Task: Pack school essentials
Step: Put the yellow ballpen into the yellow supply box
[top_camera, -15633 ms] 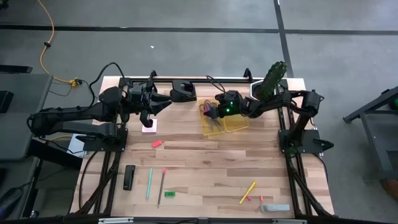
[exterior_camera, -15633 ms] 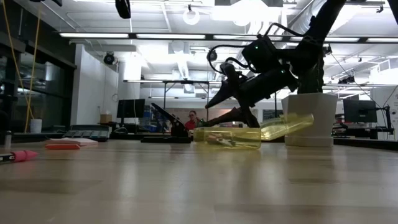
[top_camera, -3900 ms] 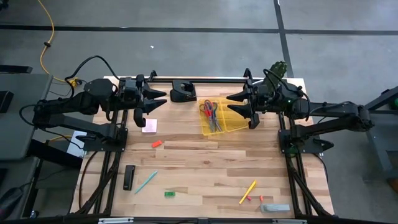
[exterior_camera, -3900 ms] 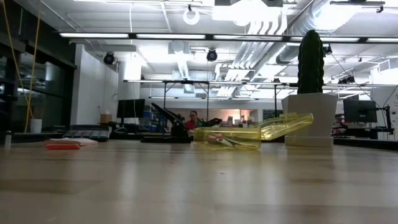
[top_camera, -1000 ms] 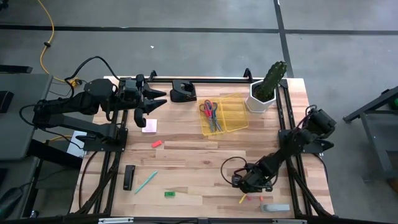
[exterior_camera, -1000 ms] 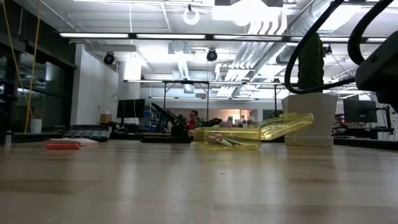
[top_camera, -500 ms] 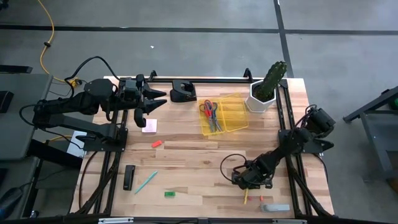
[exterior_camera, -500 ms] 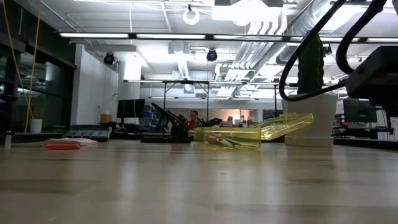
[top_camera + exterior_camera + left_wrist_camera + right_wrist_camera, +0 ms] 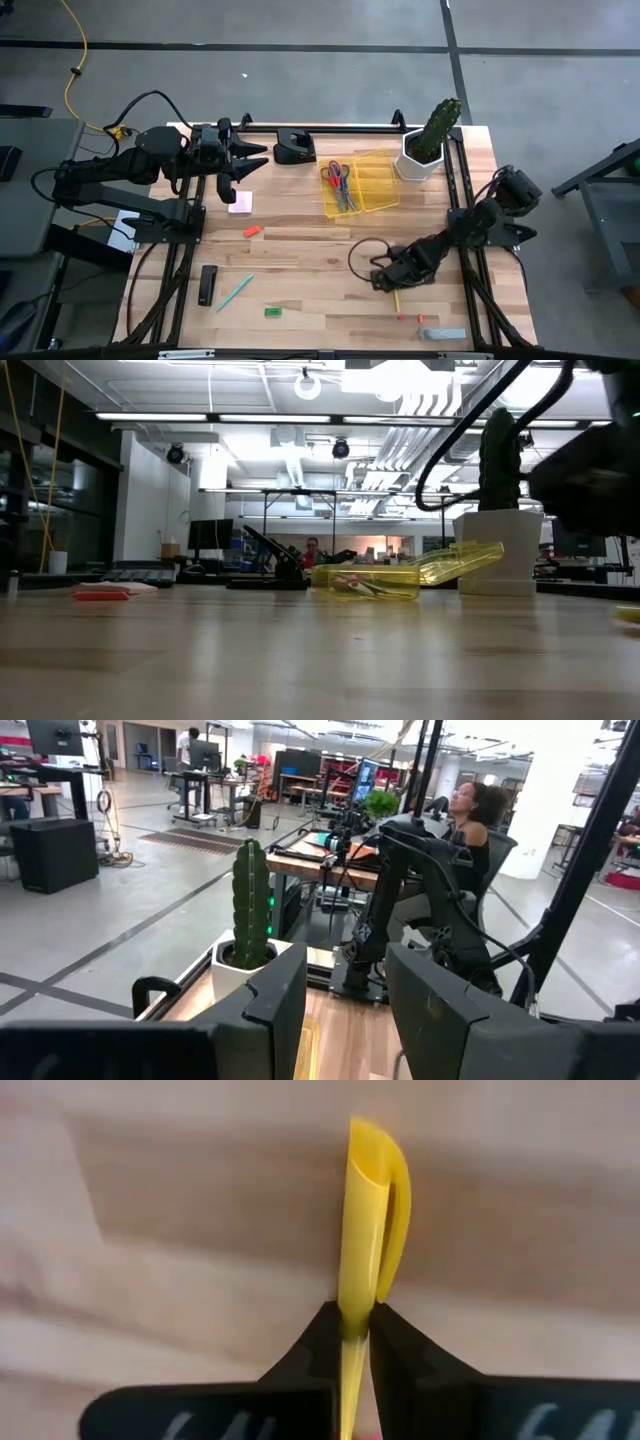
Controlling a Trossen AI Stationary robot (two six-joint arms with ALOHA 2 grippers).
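Yellow pencil [image 9: 364,1220] is now being pinched betw. the right gripper [image 9: 392,282] fingers, lifted off the table's near-right area; earlier it was lying flat. Transfer to the yellow tray [image 9: 372,190] is likely pending. Left gripper [image 9: 243,160] is being held part-open, empty, at back-left.

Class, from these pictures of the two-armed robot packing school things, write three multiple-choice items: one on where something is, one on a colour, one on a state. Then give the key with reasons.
1. Where are the scissors?
A. inside the yellow case
B. beside the cactus pot
C. at the table's front edge

2. What colour is the pencil between the right gripper's fingers?
A. teal
B. yellow
C. brown

3. How is the right gripper?
A. open above the table
B. shut on nothing
C. shut on the pencil

Key: A, both pairs lie in the open case; B, the right wrist view shows yellow; C, its fingers pinch the pencil's shaft.
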